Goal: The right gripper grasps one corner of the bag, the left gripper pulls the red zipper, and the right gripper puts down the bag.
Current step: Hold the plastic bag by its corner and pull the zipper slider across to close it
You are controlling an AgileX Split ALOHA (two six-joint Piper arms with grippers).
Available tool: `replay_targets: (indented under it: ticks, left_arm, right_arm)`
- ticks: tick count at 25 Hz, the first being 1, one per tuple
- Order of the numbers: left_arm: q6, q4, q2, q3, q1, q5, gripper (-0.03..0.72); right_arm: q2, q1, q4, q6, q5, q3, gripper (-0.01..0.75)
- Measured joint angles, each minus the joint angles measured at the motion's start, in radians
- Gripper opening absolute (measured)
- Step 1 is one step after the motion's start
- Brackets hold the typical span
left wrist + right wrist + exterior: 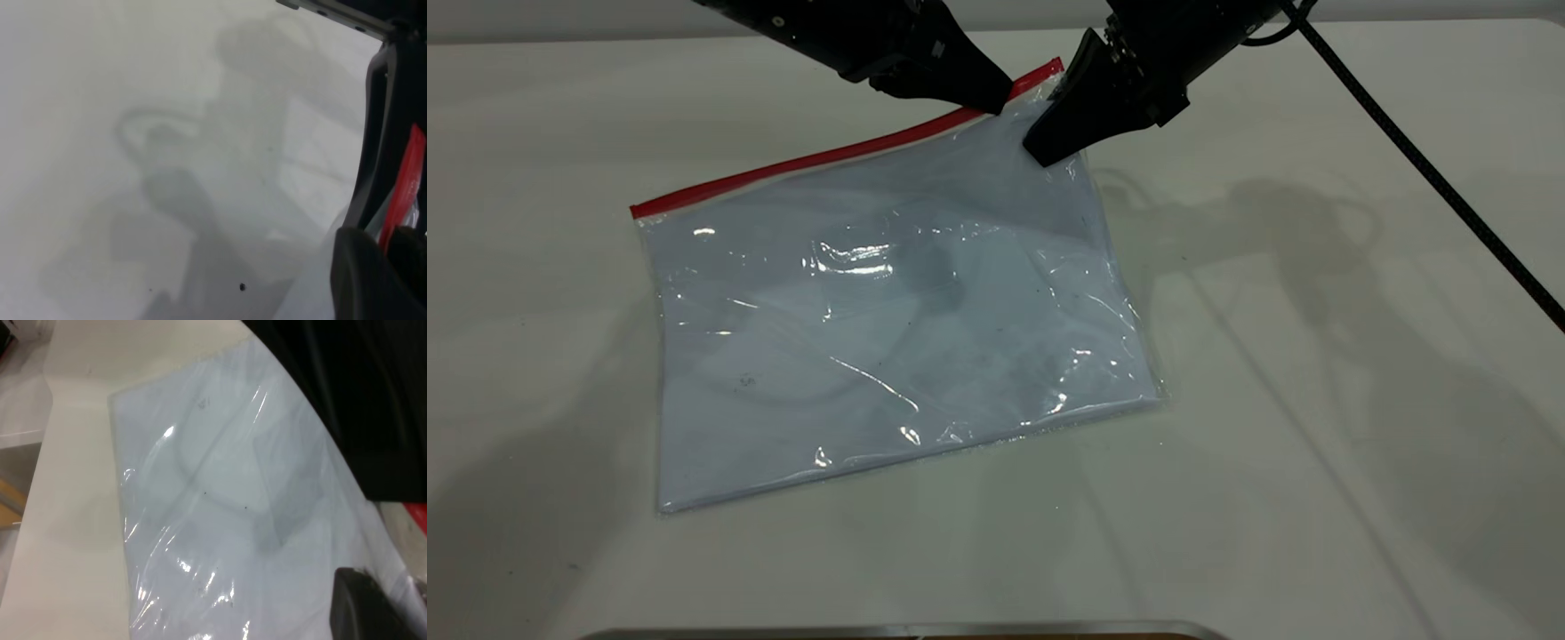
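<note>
The clear bag [889,320] with white sheets lies on the white table, its red zipper [818,158] along the far edge. My right gripper [1049,142] is shut on the corner of the bag at the zipper's right end and holds that corner slightly raised. My left gripper [991,98] is just to its left, closing on the red zipper. In the left wrist view the red zipper [407,180] runs between my dark fingers [360,273]. In the right wrist view one finger [363,607] lies on the bag [220,500]. The slider tab is hidden.
A thick black cable [1432,169] runs from the right arm across the table's right side. The white table [1316,444] stretches around the bag. A metallic strip [907,629] lies along the front edge. The table's edge [40,487] shows in the right wrist view.
</note>
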Motion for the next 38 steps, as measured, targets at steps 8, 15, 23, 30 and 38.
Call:
replay_targets:
  ticks: [8,15,23,30,38]
  left_arm:
    - [0.058,-0.001,0.000,-0.004,0.000,0.001,0.055]
    - [0.071,-0.009,0.000,-0.009,-0.012,-0.037,0.055]
    - [0.078,0.092,-0.001,-0.011,-0.015,-0.124,0.055]
    - [0.063,0.200,-0.001,-0.011,-0.015,-0.165,0.055]
    - [-0.150,0.480,-0.001,-0.011,-0.011,-0.168,0.055]
  right_arm:
    - [0.000,-0.008,0.005,0.030,0.001,0.000,0.033]
    - [0.000,-0.083,0.049,0.098,0.036,0.000,0.033]
    - [0.000,-0.171,0.053,0.145,0.057,0.000,0.033]
    - [0.000,-0.233,0.049,0.167,0.056,0.000,0.033]
    - [0.000,-0.300,0.033,0.196,0.049,0.000,0.033]
